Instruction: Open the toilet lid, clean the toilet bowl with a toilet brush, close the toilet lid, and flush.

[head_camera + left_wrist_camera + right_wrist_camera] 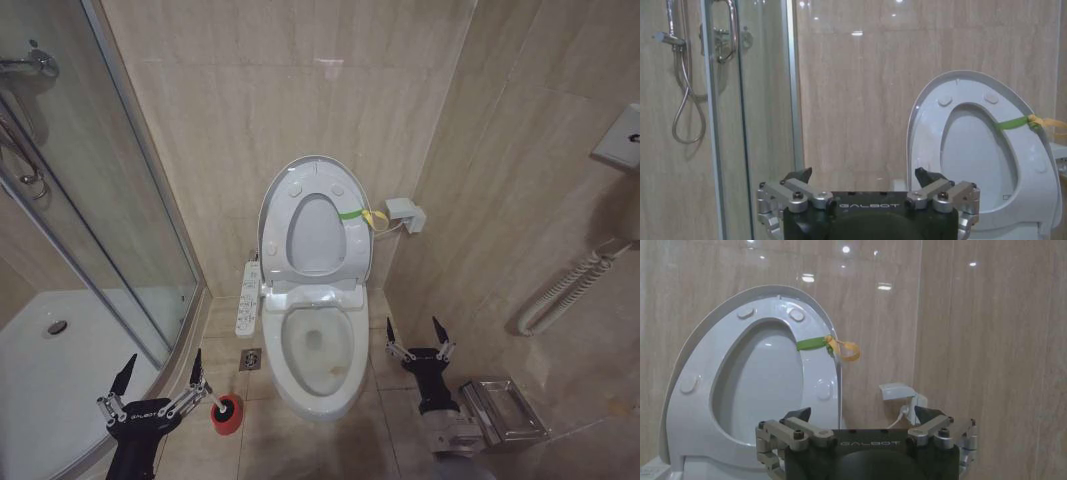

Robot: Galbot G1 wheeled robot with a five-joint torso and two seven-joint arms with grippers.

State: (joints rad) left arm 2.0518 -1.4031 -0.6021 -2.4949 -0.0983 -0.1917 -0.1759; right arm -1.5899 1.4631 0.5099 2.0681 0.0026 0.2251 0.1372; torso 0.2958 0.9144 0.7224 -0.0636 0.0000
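Beside the toilet bowl [318,350], left end effector [160,380] and right end effector [419,334] hang spread, empty.

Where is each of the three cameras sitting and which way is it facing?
Head view: on the robot's head, looking forward and down at the toilet bowl; left gripper and right gripper show, both open.
Left wrist view: on the left wrist, facing the raised toilet lid and shower glass; its own open gripper shows.
Right wrist view: on the right wrist, facing the lid and wall; its own open gripper shows.
Shared: all see the raised lid.
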